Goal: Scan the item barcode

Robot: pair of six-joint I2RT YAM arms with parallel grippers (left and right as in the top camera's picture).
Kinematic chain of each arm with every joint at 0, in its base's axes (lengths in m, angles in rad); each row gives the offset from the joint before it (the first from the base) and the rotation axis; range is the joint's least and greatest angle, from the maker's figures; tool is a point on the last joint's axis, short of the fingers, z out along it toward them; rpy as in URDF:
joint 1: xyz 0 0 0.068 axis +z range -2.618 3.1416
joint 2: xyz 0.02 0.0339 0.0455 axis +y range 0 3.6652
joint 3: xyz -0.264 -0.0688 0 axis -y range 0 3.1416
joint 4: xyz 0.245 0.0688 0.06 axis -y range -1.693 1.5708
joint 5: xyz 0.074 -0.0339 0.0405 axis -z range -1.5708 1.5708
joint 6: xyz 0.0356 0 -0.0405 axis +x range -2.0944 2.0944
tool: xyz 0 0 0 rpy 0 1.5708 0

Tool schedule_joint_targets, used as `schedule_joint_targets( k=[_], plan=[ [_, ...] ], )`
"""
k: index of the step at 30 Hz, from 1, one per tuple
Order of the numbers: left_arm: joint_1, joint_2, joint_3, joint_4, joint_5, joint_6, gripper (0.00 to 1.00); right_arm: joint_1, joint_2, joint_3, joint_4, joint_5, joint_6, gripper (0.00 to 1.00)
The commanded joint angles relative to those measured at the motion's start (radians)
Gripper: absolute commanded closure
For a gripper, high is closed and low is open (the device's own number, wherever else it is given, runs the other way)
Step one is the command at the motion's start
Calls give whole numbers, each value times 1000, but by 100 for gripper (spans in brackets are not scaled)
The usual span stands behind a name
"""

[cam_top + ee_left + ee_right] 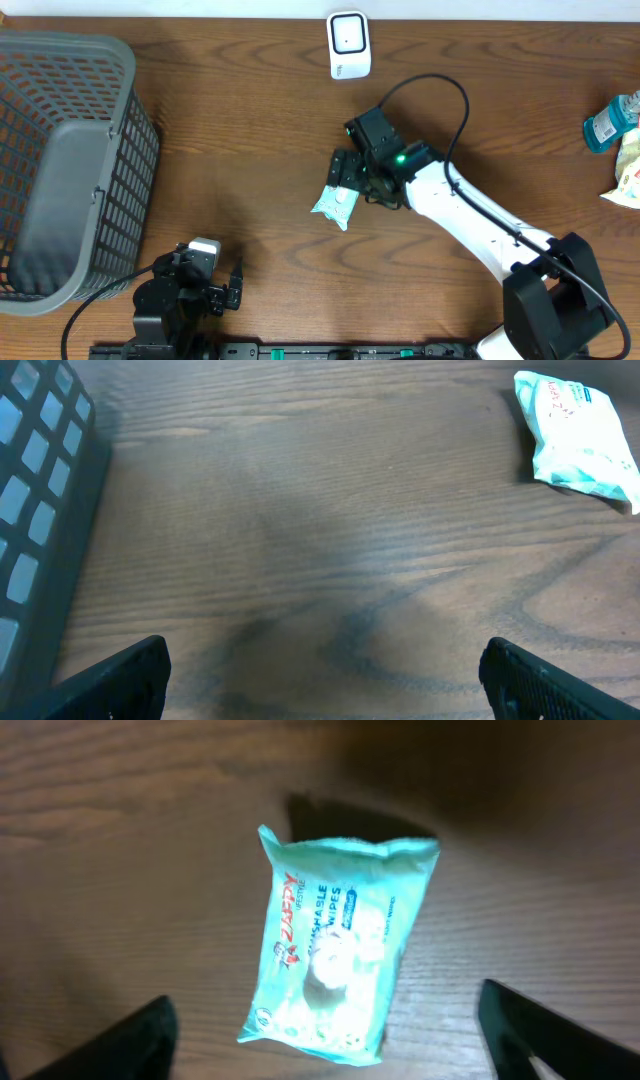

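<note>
Right gripper hangs wide open above a teal plastic wipes packet, holding nothing. Pickup and scanning at the white box-shaped scanner seem left to do.

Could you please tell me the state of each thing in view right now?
right fingers: open, either side of the wipes pack, not touching it.
wipes pack: lying flat on the table, label up.
left fingers: open, empty, over bare wood.
basket: upright, at the left.
scanner: at the far edge, untouched.
blue bottle: lying down at the right edge.
</note>
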Motion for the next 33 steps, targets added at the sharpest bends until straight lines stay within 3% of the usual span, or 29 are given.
schedule_joint_targets(
  k=[1, 9, 20, 29, 33],
  plan=[
    [-3, -6, 2, -1, 12, -9, 1, 9, 1, -51, 34, 11, 98, 27],
    [-3, -6, 2, -1, 12, -9, 1, 16, 2, -130, 92, 68, 162, 32],
    [-3, -6, 2, -1, 12, -9, 1, 55, 21, -280, 339, 78, 169, 40],
    [-3, -6, 2, -1, 12, -9, 1, 53, 129, -313, 380, 143, 256, 43],
    [-3, -6, 2, -1, 12, -9, 1, 51, 134, -313, 382, 142, 266, 54]
  ],
)
